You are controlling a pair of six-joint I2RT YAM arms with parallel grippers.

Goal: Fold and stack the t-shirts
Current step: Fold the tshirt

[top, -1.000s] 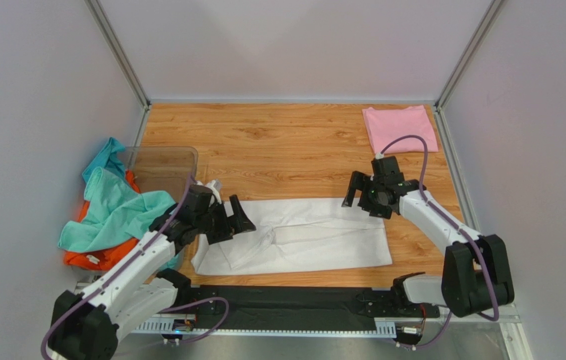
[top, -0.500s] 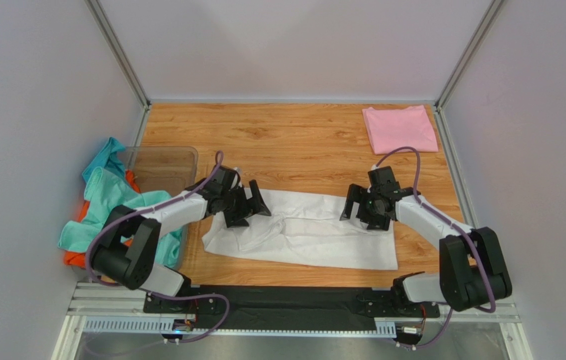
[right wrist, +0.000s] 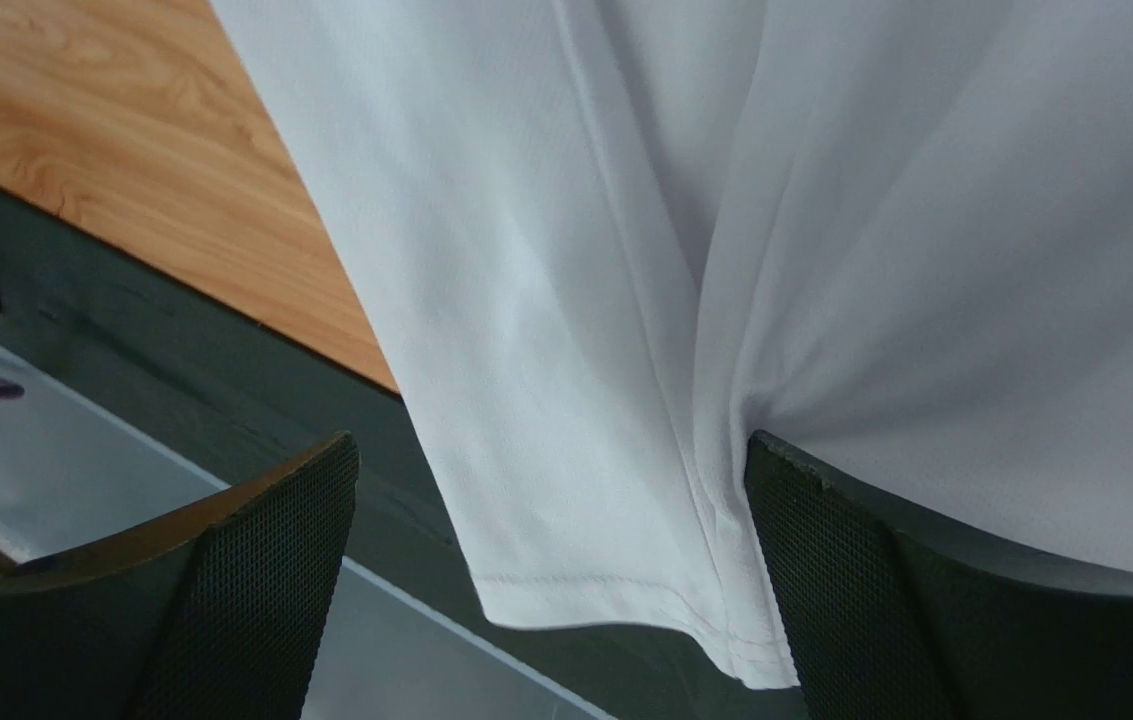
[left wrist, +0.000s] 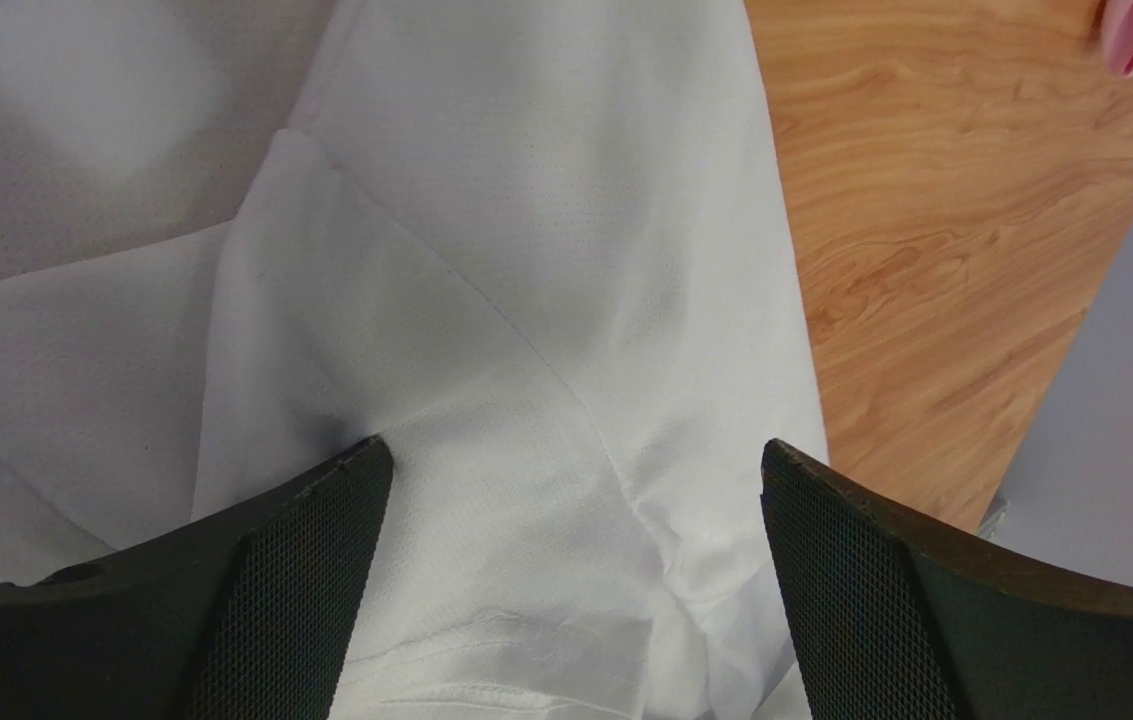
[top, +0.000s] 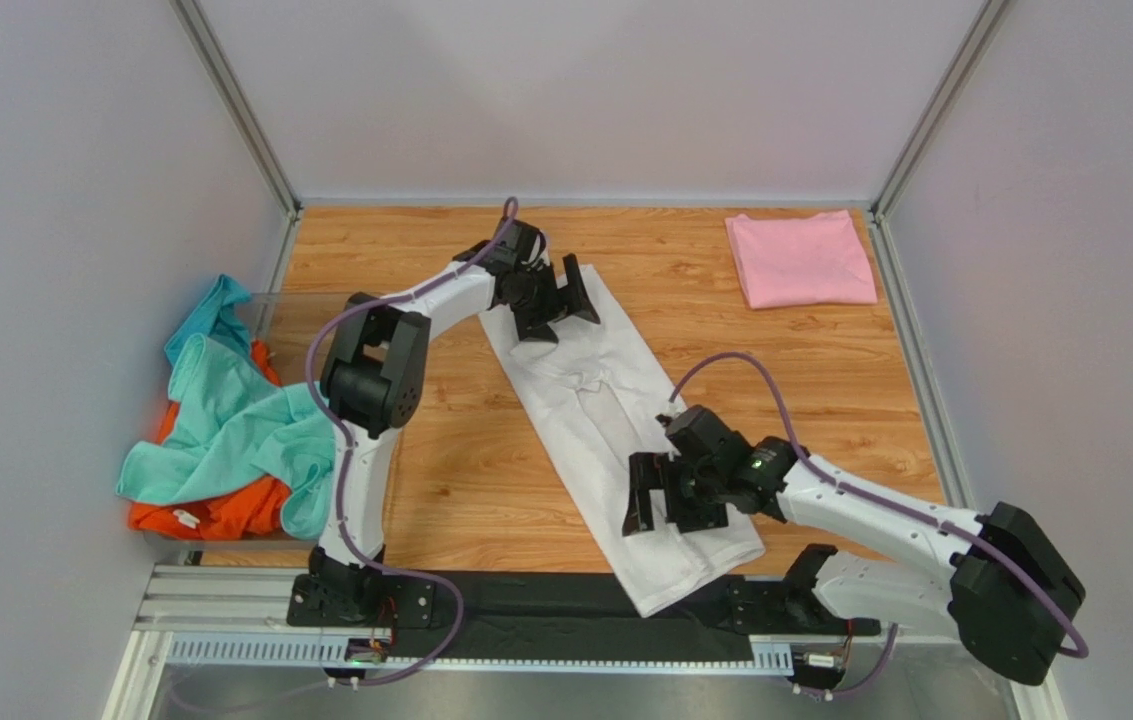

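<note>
Wood table (top: 452, 450): white t-shirt (top: 587, 390) lies diagonal, L fingers (left wrist: 287, 600) & R fingers (right wrist: 227, 585) both spread on it.

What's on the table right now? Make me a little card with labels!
White shirt: long folded white cloth t-shirt, lying slanted, near end hanging past the wooden table
Pink shirt: folded pale pink t-shirt, far right corner
Pile: crumpled teal t-shirt over orange t-shirt, left side
Left tool: open, over the white shirt's far end
Right tool: open, over its near end
</note>
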